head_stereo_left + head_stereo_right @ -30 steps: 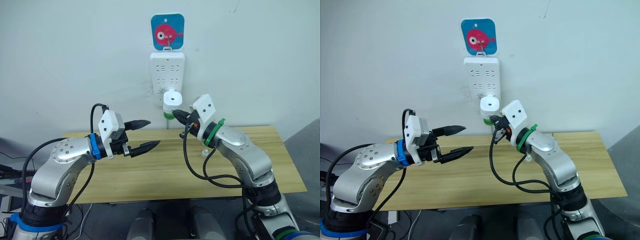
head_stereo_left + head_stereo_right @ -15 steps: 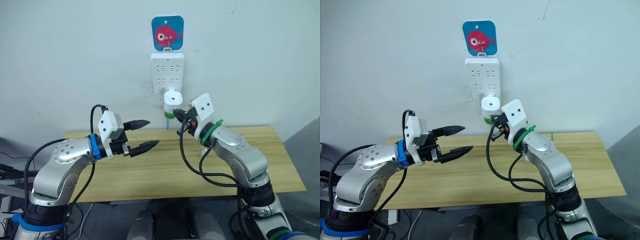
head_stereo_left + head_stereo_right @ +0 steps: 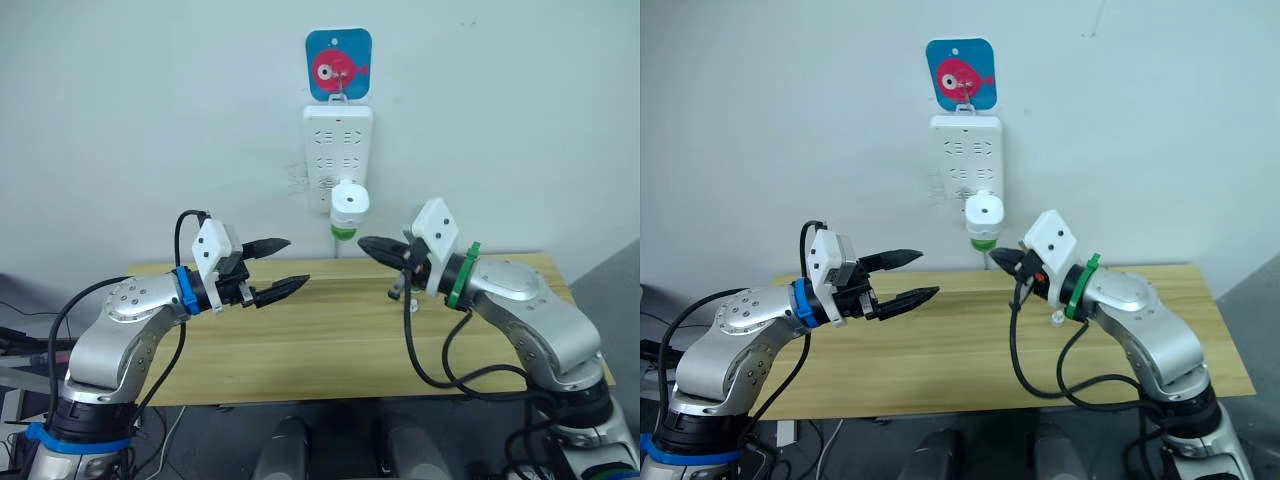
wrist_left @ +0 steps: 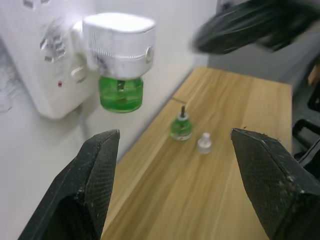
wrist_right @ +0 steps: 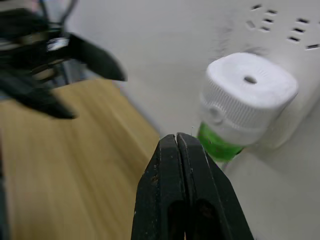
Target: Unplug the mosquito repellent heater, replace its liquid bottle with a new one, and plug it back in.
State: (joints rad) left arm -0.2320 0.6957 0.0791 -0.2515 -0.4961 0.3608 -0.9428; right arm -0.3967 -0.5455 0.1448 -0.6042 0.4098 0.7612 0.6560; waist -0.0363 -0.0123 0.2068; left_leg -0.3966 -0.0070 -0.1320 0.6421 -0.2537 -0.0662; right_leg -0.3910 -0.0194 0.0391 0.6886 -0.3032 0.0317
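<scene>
A long light wooden table (image 3: 330,340) is stretching across the lower half of the head view, standing against a pale wall; a tall white plastic wall power strip (image 3: 337,150) is hanging at upper centre under a blue square hook plate with a red fish (image 3: 339,64); the small white rounded mosquito repellent heater (image 3: 350,200) is sitting plugged into the strip's lower end, just above the table's far edge, its round face with a small hole pointing up and its long axis running vertically, with a green liquid bottle (image 3: 345,232) hanging beneath it. The left gripper (image 3: 276,268) is hovering at centre left over the table, its two black fingers spread wide with nothing between them; the right gripper (image 3: 374,248) is hanging at centre right, just below and beside the heater yet apart from it, its fingers pressed together on nothing. A small spare green bottle (image 4: 180,127) with a dark wick is standing upright on the wood, a tiny clear cap (image 4: 203,143) just beside it.
</scene>
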